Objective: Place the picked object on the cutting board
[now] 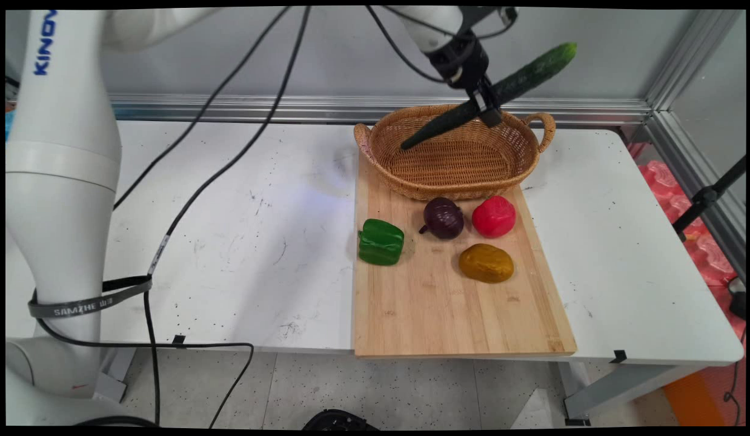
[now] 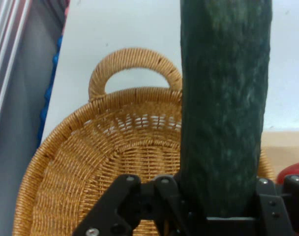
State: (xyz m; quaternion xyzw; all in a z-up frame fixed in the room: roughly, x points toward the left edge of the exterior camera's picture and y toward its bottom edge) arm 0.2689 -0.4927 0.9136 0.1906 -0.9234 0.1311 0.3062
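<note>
My gripper [image 1: 486, 104] is shut on a long dark green cucumber [image 1: 532, 69] and holds it in the air above the wicker basket [image 1: 411, 175]. The cucumber is tilted, its lower end over the basket's inside and its upper end up to the right. In the hand view the cucumber [image 2: 223, 98] rises between my fingers, with the basket [image 2: 90, 162] and one of its handles below it. The basket has nothing in it that I can see.
The basket stands at the far end of a wooden board [image 1: 448, 303]. On the board lie a green pepper [image 1: 381, 241], a purple onion [image 1: 443, 218], a red pepper [image 1: 494, 216] and a brownish-yellow potato [image 1: 486, 263]. Black cables [image 1: 229, 163] hang over the table's left half.
</note>
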